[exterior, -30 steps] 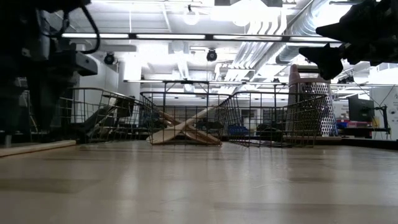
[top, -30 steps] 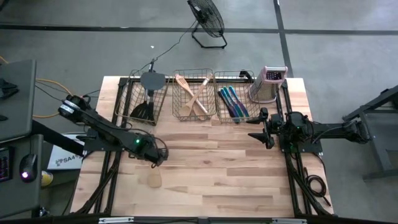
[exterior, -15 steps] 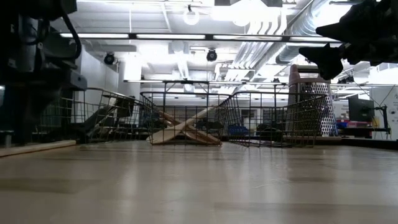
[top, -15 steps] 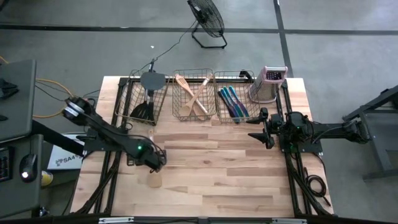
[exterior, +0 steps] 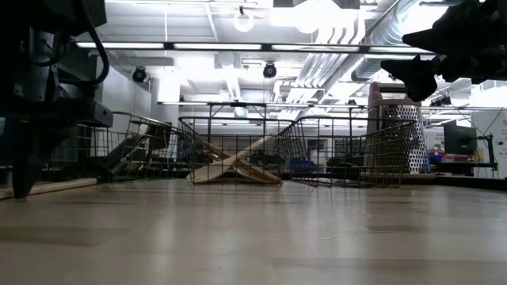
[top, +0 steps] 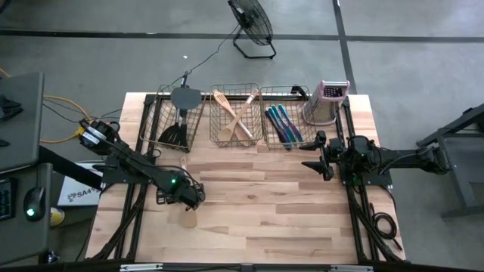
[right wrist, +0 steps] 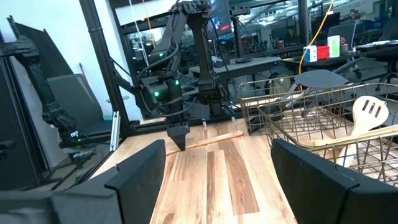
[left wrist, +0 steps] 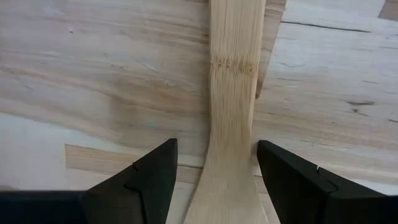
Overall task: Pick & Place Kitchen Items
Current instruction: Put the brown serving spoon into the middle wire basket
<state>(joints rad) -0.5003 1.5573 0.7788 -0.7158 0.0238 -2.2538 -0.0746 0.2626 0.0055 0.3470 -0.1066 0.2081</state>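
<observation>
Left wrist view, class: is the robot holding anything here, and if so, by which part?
Nothing is held yet. The left gripper has its fingers open on either side of the wooden utensil, straddling its handle, which lies flat on the table.

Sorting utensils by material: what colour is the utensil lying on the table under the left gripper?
Pale, light-brown wood: the flat wooden utensil, clearest in the left wrist view.

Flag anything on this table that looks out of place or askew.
One wooden utensil lies loose on the table, apart from the three wire baskets that hold the others. The left end effector is open, straddling its handle. A dark spatula pokes out above its basket's rim.
</observation>
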